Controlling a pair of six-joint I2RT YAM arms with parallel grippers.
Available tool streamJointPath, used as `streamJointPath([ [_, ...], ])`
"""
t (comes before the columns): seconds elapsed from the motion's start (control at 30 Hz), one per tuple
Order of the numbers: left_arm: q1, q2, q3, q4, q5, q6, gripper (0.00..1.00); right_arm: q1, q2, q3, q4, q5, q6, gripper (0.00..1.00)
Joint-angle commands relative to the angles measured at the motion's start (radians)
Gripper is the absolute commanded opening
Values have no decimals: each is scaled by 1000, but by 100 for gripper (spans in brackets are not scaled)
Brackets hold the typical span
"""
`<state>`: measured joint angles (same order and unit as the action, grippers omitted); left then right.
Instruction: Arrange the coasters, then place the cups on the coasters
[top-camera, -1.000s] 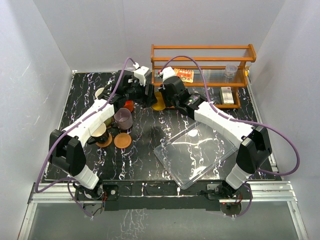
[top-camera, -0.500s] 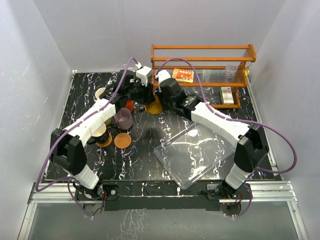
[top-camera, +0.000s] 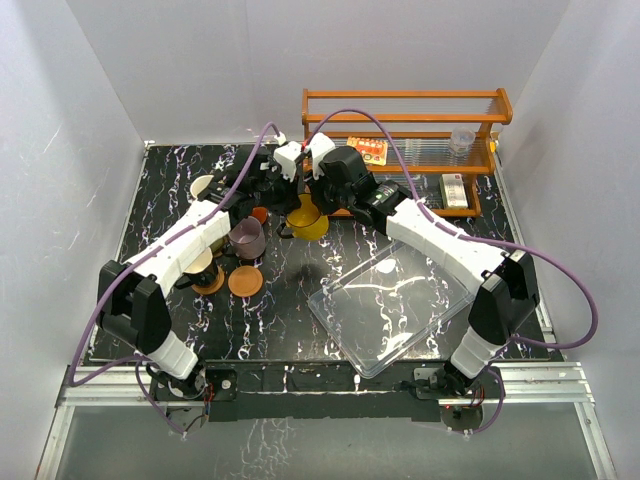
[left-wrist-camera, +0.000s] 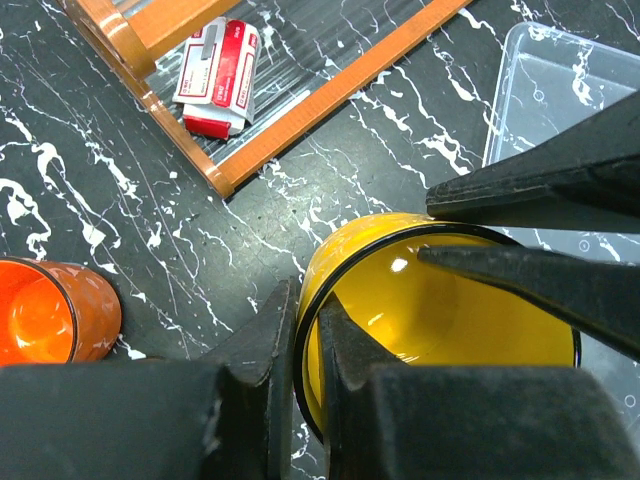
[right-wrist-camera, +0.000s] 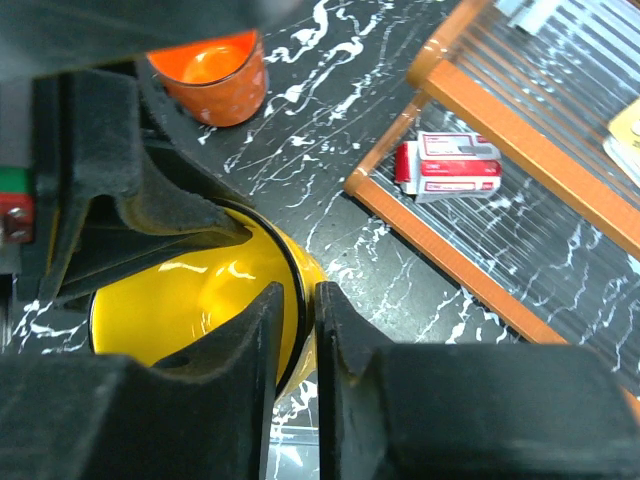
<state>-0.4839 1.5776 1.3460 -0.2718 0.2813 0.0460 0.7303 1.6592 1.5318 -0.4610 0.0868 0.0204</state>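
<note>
Both grippers meet at the yellow cup (top-camera: 308, 219) (left-wrist-camera: 450, 300) (right-wrist-camera: 190, 300) at mid-back of the table. My left gripper (top-camera: 298, 206) (left-wrist-camera: 305, 320) is shut on its rim, one finger inside and one outside. My right gripper (top-camera: 318, 205) (right-wrist-camera: 305, 310) straddles the opposite rim with its jaws slightly parted, open. An orange-red cup (top-camera: 260, 214) (left-wrist-camera: 45, 315) (right-wrist-camera: 210, 70) stands just left of the yellow one. A mauve cup (top-camera: 247, 238) stands nearer, by a bare orange-brown coaster (top-camera: 245, 281). A cup (top-camera: 200, 268), half hidden by my left arm, sits on another coaster (top-camera: 213, 284).
A clear plastic tray (top-camera: 390, 300) (left-wrist-camera: 560, 80) lies at the front right. A wooden rack (top-camera: 400, 100) (left-wrist-camera: 300, 110) (right-wrist-camera: 470, 100) runs along the back right, with a red-and-white box (left-wrist-camera: 220, 75) (right-wrist-camera: 450, 165) in it. A pale cup (top-camera: 203, 186) stands at the back left.
</note>
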Motion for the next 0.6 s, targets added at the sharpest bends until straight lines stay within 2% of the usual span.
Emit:
streamJointPath([
  [0.0, 4, -92, -5, 14, 55, 9, 0, -23, -58, 42, 26, -145, -43, 22],
  [0.33, 29, -160, -82, -24, 28, 15, 0, -115, -126, -17, 37, -286, -76, 59],
  [0.57, 28, -251, -169, -106, -55, 52, 0, -173, -218, -119, 68, -302, -135, 70],
])
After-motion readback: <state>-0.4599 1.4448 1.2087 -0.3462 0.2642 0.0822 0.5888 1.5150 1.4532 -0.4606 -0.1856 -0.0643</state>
